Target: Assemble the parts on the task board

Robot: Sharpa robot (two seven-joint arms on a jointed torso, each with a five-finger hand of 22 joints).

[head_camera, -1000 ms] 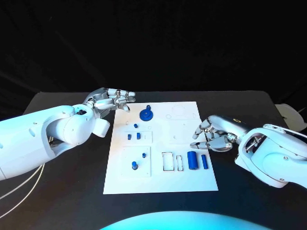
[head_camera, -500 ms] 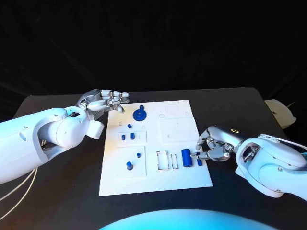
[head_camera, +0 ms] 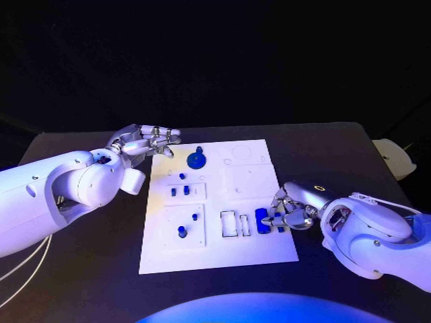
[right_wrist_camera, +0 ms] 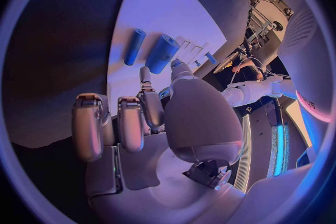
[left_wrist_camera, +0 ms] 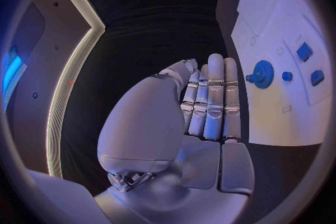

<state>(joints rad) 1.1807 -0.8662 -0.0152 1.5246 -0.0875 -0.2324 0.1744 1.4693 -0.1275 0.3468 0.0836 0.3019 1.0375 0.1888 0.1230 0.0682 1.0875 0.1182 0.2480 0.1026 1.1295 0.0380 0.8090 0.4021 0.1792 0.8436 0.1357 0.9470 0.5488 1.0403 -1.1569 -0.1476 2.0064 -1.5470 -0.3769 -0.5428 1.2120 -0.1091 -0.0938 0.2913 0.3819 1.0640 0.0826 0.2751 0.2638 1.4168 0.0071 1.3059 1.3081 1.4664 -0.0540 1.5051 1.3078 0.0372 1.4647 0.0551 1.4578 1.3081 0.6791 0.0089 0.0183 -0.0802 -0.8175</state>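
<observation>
Task board: the white task board (head_camera: 219, 208) lies at the middle of the black table (head_camera: 351, 148), long side running from 12 to 6 o'clock in the head view.
Parts: a blue gear (head_camera: 196, 159) sits toward the board's 12 o'clock end; small blue pegs (head_camera: 182, 190) stand in the raised block below it; a thick blue cylinder (head_camera: 262, 220) and a thinner blue rod (right_wrist_camera: 134, 46) lie side by side near the board's 4 o'clock edge.
Right hand: the right hand (head_camera: 291, 210) is at the board's 4 o'clock edge, fingers curled beside the thick cylinder; whether they touch or grip it I cannot tell.
Left hand: the left hand (head_camera: 145, 141) hovers off the board's 11 o'clock corner, fingers straight and together, holding nothing.
Handling, as a judgement: the parts look like rigid, light plastic with smooth round sides, so the cylinder may roll or slip; pinching across its middle, from both sides, seems the safest hold. The gear is probably best taken by its raised hub.
Writing: no brand, label or lettering can be read on the board or the parts.
</observation>
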